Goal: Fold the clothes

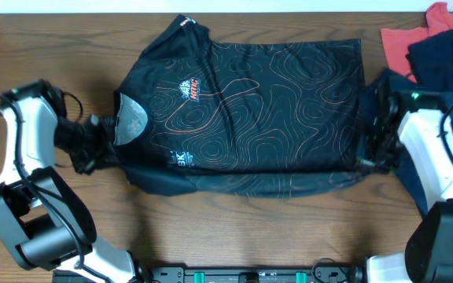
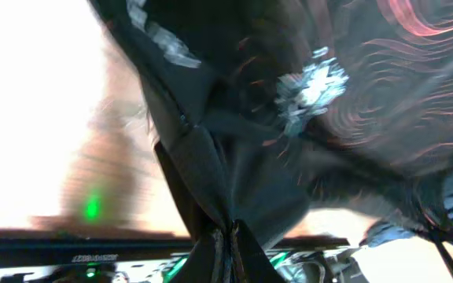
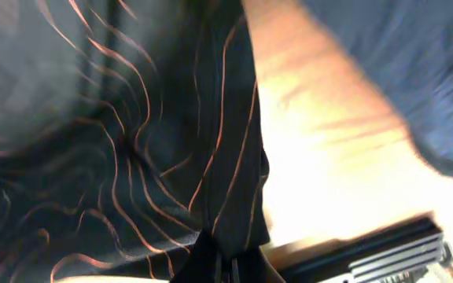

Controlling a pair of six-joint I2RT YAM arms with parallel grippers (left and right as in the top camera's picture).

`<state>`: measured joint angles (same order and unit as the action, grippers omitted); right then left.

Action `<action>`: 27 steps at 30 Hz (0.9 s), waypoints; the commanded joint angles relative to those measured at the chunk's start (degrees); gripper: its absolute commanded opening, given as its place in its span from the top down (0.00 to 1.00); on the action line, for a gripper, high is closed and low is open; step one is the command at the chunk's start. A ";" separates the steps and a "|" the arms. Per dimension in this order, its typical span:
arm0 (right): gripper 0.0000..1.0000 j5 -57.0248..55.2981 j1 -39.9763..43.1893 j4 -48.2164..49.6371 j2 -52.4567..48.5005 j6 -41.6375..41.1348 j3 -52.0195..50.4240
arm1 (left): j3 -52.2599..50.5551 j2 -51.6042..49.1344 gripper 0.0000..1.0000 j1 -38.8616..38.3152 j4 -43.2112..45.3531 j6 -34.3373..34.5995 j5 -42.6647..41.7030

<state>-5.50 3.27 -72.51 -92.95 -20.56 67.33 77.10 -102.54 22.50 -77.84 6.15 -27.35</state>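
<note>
The black T-shirt (image 1: 258,102), traced all over with thin orange lines, lies spread across the middle of the wooden table (image 1: 234,228). It runs sideways between the two arms. Its near edge, at 6 o'clock, is held up between the two grippers. The grey collar (image 1: 130,119) sits at the shirt's 9 o'clock end, and the left gripper (image 1: 104,149) is just beside it, at the near corner of that end. The right gripper (image 1: 368,137) is at the opposite end, at 3 o'clock, against the hem. A small orange logo (image 1: 191,88) shows on the chest, a little past the collar toward 1 o'clock.

Further off, at about 2 o'clock from the shirt, a navy cloth (image 1: 447,51) is bunched on the table behind the right arm. A red cloth (image 1: 406,41) peeks out beside it at the far edge. The red one lies apart from the shirt. I cannot tell whether the navy one touches the hem, because the right arm stands in the way.

The left wrist camera shows dark fabric drawn down into a tight pinch at the bottom of the frame, so the left gripper is clamped on the shirt. The right wrist camera shows the striped cloth narrowing the same way into its closed fingers, with bare wood beyond.
</note>
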 commanded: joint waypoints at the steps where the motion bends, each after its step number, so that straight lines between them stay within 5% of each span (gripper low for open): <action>1: 0.99 2.08 0.79 1.18 0.92 -1.31 -4.59 | -4.20 5.33 0.94 0.35 0.68 0.52 2.64; 12: 0.99 2.60 0.79 12.20 5.77 -1.03 -9.35 | -9.29 17.53 0.94 0.28 6.88 5.81 6.47; 27: 0.99 5.14 0.79 40.35 5.07 -0.17 -9.38 | -9.29 13.51 0.93 -0.61 35.30 12.66 1.84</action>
<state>-0.73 3.25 -33.39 -87.99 -20.97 57.84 67.90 -87.72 22.41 -44.62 16.69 -25.28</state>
